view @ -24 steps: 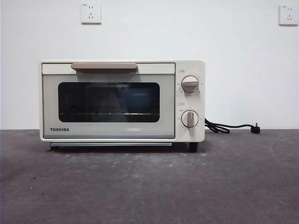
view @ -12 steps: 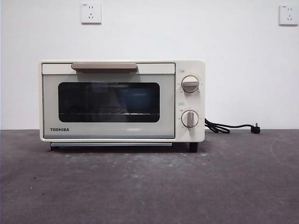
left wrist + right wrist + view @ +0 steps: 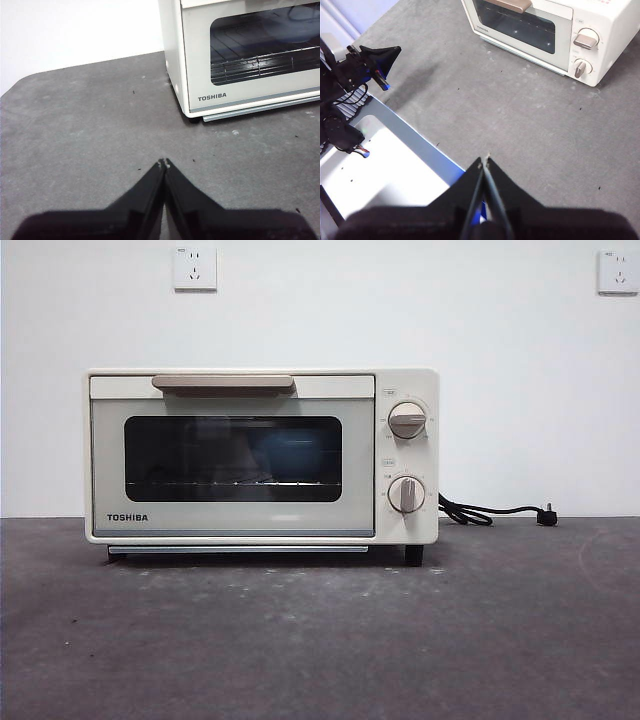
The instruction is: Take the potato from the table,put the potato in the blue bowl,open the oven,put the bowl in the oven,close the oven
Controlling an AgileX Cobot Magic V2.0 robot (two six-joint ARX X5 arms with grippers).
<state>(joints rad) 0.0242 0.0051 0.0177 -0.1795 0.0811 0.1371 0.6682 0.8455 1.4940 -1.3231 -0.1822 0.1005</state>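
Note:
The cream-white oven (image 3: 260, 455) stands on the table (image 3: 320, 640) with its door shut and its beige handle (image 3: 223, 383) at the top. Behind the dark glass a dim bluish round shape, the blue bowl (image 3: 292, 448), rests on the rack. The potato is hidden. My left gripper (image 3: 164, 162) is shut and holds nothing; it hovers over bare table off the oven's (image 3: 240, 55) TOSHIBA corner. My right gripper (image 3: 485, 159) is also shut and bare, high above the table in front of the oven (image 3: 540, 30).
A black cord with plug (image 3: 490, 512) lies on the table beside the oven's knob side. In the right wrist view the left arm (image 3: 365, 62) shows near the table's edge, above a silver-white base plate (image 3: 385, 155).

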